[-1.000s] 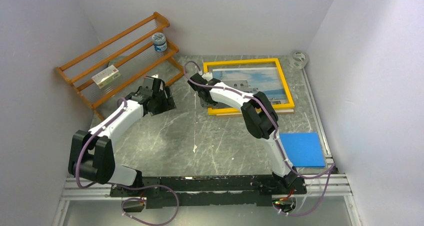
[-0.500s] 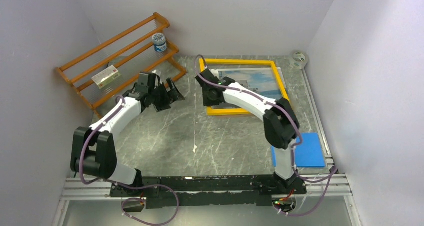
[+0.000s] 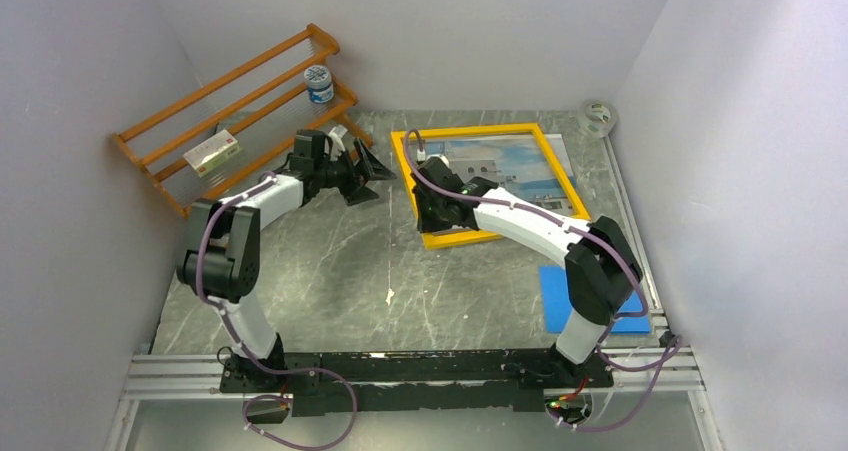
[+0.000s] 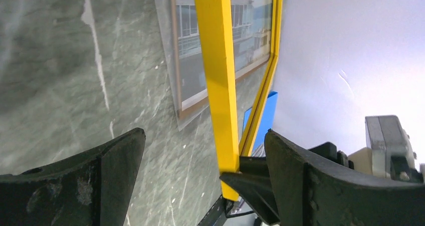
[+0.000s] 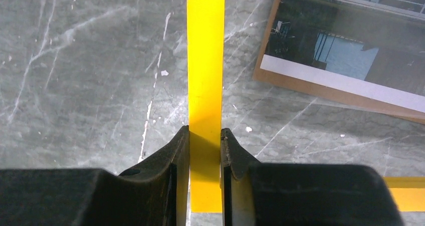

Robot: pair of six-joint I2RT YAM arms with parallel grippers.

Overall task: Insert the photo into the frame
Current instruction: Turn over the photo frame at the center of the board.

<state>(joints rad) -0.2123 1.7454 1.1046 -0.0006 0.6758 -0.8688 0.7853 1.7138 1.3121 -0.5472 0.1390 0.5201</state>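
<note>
We see the right gripper (image 5: 204,136) clenched on the yellow bar of the frame (image 3: 470,236), one finger on each face of the bar, close to its near-left corner. The frame sits askew at the far right of the table (image 3: 330,271) and is turned out of line with the photo (image 3: 505,159). The photo lies face up on a brown board (image 5: 321,88) under the frame. Most of it shows through the opening, and its right edge pokes out past the right bar. The frame is lifted off the table, at least at the gripped corner.

The left gripper (image 3: 365,176) is released, jaws spread wide with nothing between them. It hovers just left of the frame's far-left corner, pointing at it but apart from it.

A blue sheet (image 3: 560,306) lies near the right arm's base. An orange rack (image 3: 240,121) stands at the far left with a small can (image 3: 318,83) on it.
</note>
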